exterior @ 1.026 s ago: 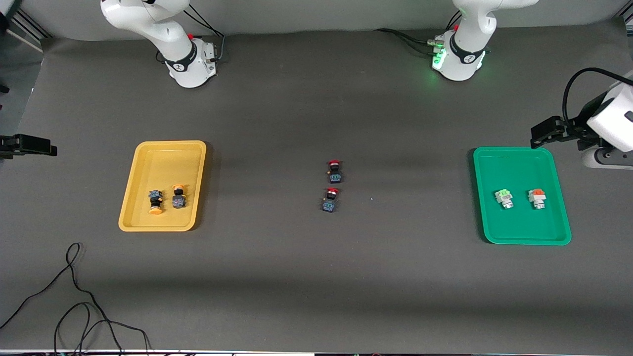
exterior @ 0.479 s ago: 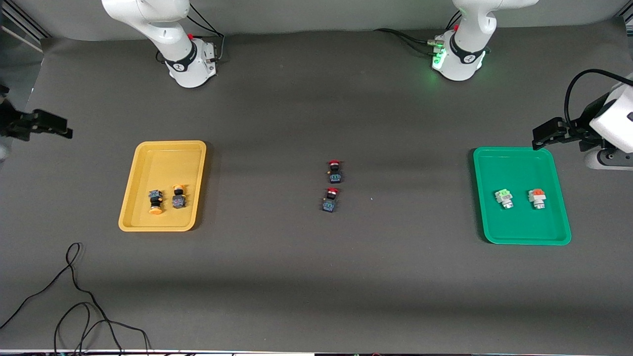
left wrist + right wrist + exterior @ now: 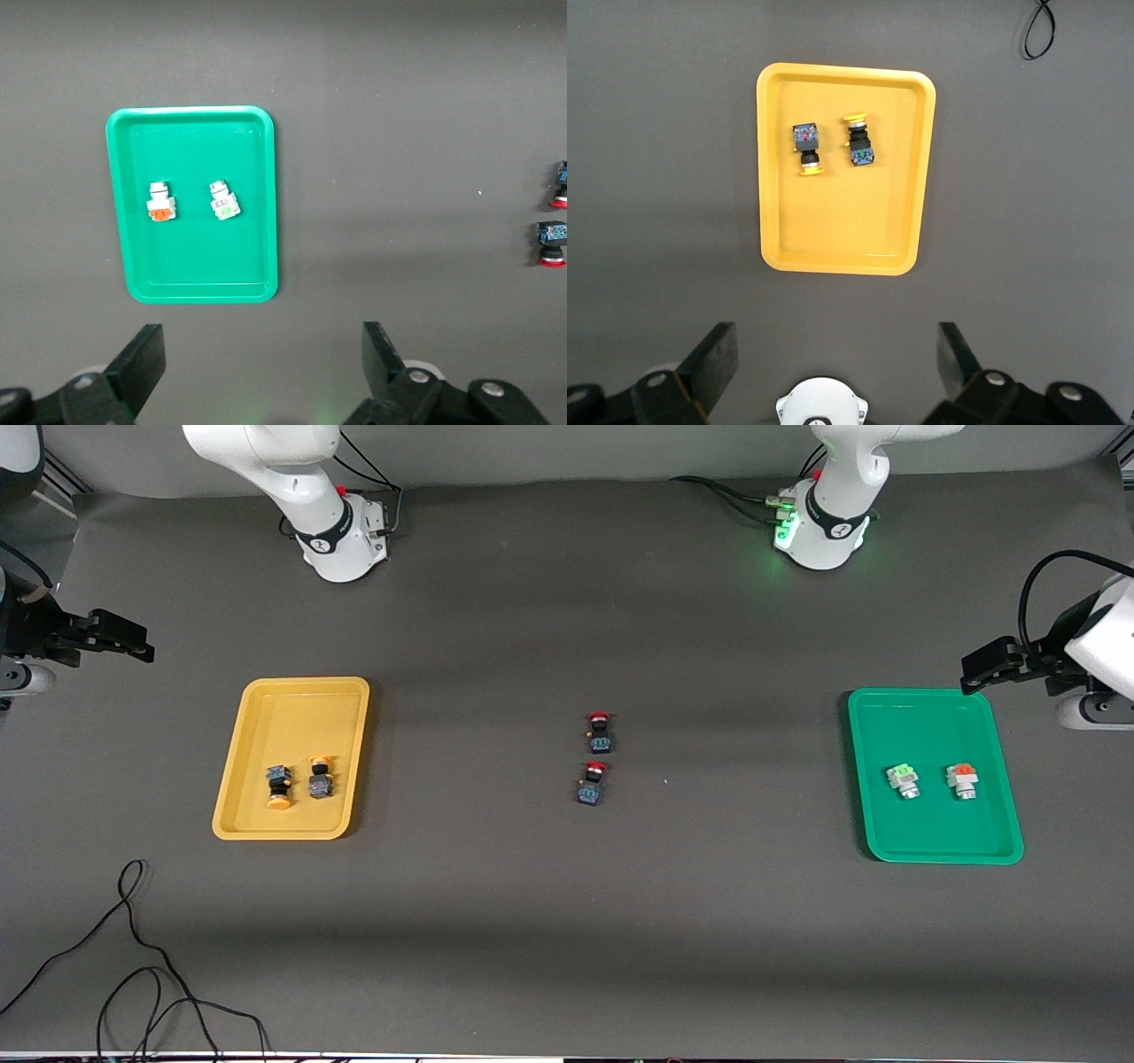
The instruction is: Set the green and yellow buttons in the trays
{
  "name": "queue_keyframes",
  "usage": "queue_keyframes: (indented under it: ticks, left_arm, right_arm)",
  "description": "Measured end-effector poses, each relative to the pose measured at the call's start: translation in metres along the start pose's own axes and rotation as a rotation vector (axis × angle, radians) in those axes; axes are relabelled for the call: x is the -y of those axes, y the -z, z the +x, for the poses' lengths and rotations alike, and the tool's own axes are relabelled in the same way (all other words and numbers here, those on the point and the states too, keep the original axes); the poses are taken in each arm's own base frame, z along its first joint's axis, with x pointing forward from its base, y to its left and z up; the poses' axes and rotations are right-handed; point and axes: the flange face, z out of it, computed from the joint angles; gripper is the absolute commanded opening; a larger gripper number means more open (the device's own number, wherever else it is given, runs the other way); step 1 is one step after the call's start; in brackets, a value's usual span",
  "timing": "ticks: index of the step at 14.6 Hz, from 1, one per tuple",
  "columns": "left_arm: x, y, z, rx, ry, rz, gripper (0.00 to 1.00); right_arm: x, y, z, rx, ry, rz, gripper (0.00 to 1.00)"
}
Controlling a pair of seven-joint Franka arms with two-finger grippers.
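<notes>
The yellow tray (image 3: 292, 691) holds two yellow-capped buttons (image 3: 279, 786) (image 3: 320, 778), also seen in the right wrist view (image 3: 806, 147) (image 3: 859, 144) on that tray (image 3: 833, 230). In the green tray (image 3: 921, 700) lie a green-capped button (image 3: 903, 780) and an orange-capped one (image 3: 961, 780); the left wrist view shows the same tray (image 3: 195, 257) and buttons (image 3: 225, 200) (image 3: 160, 202). My left gripper (image 3: 979, 671) (image 3: 263, 363) hangs open and empty over bare table beside the green tray. My right gripper (image 3: 133, 642) (image 3: 837, 359) hangs open and empty beside the yellow tray.
Two red-capped black buttons (image 3: 600, 732) (image 3: 593, 782) lie mid-table between the trays, also at the left wrist view's edge (image 3: 551, 243). A black cable (image 3: 133, 957) loops on the table near the front camera at the right arm's end. The right arm's white base (image 3: 821, 403) shows below its gripper.
My right gripper has swung in from the table's end toward the yellow tray. My left gripper has barely moved. Buttons and trays are unmoved.
</notes>
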Motion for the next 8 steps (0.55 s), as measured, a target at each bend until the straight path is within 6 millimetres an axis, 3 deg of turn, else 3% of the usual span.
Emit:
queue_keyframes:
  ticks: [8]
  left_arm:
    - [0.0040, 0.0005, -0.0003, -0.001, 0.007, 0.003, 0.99]
  right_arm:
    - [0.0001, 0.0018, 0.0023, -0.021, -0.059, 0.003, 1.00]
